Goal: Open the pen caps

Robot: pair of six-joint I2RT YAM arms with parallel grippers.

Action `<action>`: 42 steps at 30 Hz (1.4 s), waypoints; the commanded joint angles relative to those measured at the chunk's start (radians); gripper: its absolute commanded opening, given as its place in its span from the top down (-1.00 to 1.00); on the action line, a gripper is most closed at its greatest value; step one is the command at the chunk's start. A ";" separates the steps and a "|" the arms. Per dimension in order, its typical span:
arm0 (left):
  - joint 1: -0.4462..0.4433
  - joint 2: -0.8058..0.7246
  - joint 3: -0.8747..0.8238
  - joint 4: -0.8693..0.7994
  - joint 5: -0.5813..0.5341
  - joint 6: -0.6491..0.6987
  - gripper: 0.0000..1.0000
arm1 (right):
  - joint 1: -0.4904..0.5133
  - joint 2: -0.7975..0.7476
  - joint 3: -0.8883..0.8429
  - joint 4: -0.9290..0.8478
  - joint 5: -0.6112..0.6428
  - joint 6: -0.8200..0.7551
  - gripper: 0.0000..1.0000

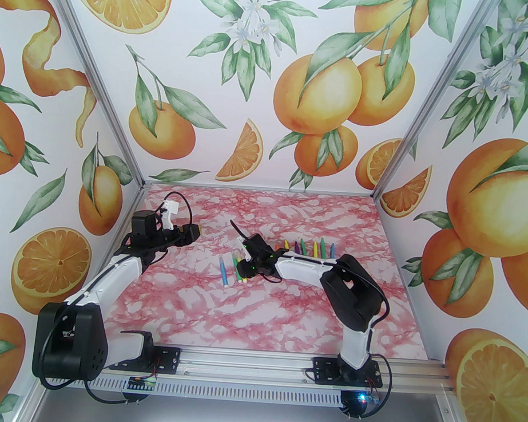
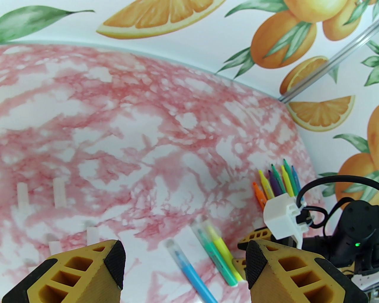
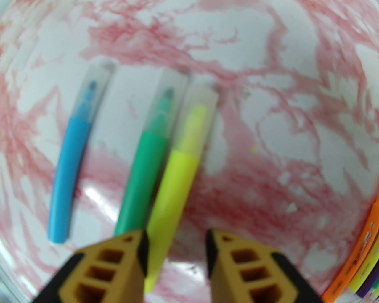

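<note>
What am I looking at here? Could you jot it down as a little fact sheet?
Surface: pink marbled table
Capped pens: blue pen, green pen, yellow pen, lying side by side, clear caps on
Other pens: row of pens beyond the right arm
Right gripper: open, over the yellow pen's rear end
Left gripper: open, holding nothing

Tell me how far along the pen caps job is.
Done: the far row of pens shows bare tips; loose caps lie aside. In hand: the right gripper, open around the yellow pen. Left: that one, the green pen and the blue pen, all capped.
</note>
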 commanded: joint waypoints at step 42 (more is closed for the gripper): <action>-0.141 0.110 0.001 0.149 -0.008 -0.138 -0.43 | -0.026 -0.092 -0.045 -0.024 0.019 0.032 0.91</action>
